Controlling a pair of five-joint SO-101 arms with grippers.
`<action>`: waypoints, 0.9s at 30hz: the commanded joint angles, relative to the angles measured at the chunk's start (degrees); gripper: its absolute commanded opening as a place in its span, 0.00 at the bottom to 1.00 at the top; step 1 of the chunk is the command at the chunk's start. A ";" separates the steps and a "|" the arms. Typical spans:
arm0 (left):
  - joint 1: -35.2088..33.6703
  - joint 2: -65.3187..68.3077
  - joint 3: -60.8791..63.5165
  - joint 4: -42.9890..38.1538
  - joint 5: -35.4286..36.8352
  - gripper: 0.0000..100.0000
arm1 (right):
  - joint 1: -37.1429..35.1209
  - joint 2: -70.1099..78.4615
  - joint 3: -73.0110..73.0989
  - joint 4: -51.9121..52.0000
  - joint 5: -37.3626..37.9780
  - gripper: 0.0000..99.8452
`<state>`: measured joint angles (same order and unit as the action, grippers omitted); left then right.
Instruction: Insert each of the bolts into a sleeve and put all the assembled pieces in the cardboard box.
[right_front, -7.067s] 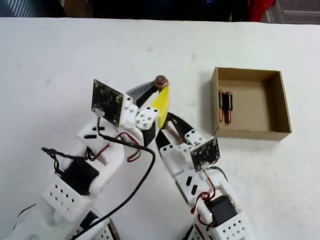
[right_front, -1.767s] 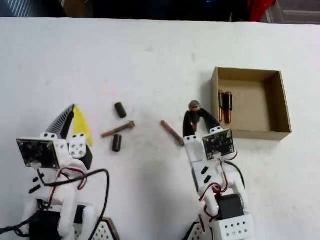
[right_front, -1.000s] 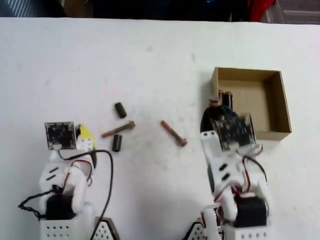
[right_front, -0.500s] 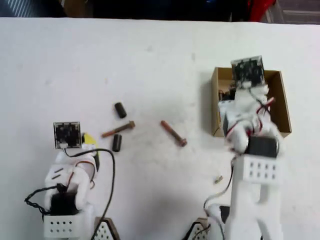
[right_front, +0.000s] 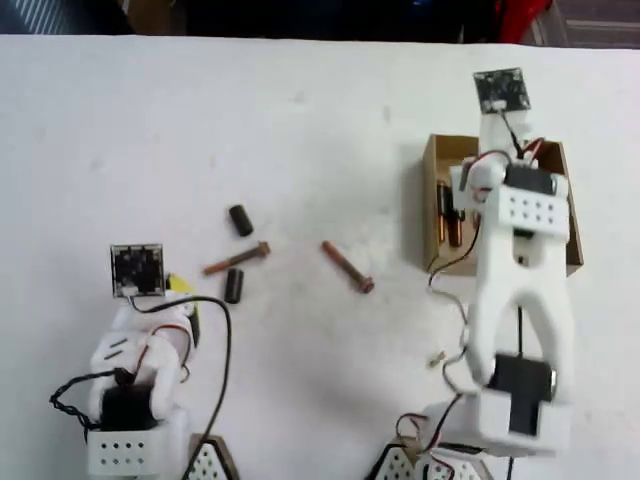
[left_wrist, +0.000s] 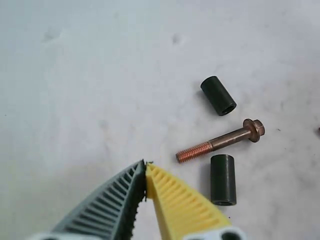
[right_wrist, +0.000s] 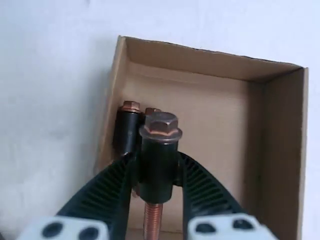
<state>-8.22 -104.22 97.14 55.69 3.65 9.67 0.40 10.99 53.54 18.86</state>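
Clamped between the fingers (right_wrist: 112, 192) of the right gripper (right_wrist: 157, 164): one assembled piece (right_wrist: 158, 177), copper bolt head up, threaded end hanging out below the black sleeve. Held over the open cardboard box (right_wrist: 210, 56) at the right of the high view, close to two finished pieces (right_front: 448, 215) lying side by side along the box's left wall. Probably kept upright to stop the bolt from sliding out of the sleeve, and brought near the other two to leave the rest of the box floor free. Judged as the placing step for a third piece, not yet released. Fingers closed firmly on the sleeve from both sides, opened only as wide as the sleeve itself. Not possible to tell if touching the pieces below.

Further out, on the white bench (right_front: 300, 120) at the middle left of the high view: a loose bolt (right_front: 237, 260) lying between an upper sleeve (right_front: 239, 220) and a lower sleeve (right_front: 233, 286). A second bolt (right_front: 347, 266) well apart, toward the centre. Two assemblies therefore not yet made.

At the lower left, the left gripper (left_wrist: 145, 172), near the lower sleeve, likely parked there to be ready for these parts. Its fingers (left_wrist: 175, 200) pressed together tip to tip, gripping nothing, touching no part.
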 joint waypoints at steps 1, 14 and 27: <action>-0.40 -0.48 -0.18 0.26 -0.53 0.03 | 1.98 4.79 -7.82 0.13 1.05 0.02; -0.40 -0.48 -0.18 0.18 -0.53 0.03 | 2.07 25.19 -18.37 0.13 1.05 0.02; -0.40 -0.48 -0.18 0.18 -0.53 0.03 | -0.75 28.88 -23.21 6.99 9.05 0.11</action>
<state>-8.22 -104.22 97.14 55.69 3.65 11.25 30.29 -9.49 59.52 26.68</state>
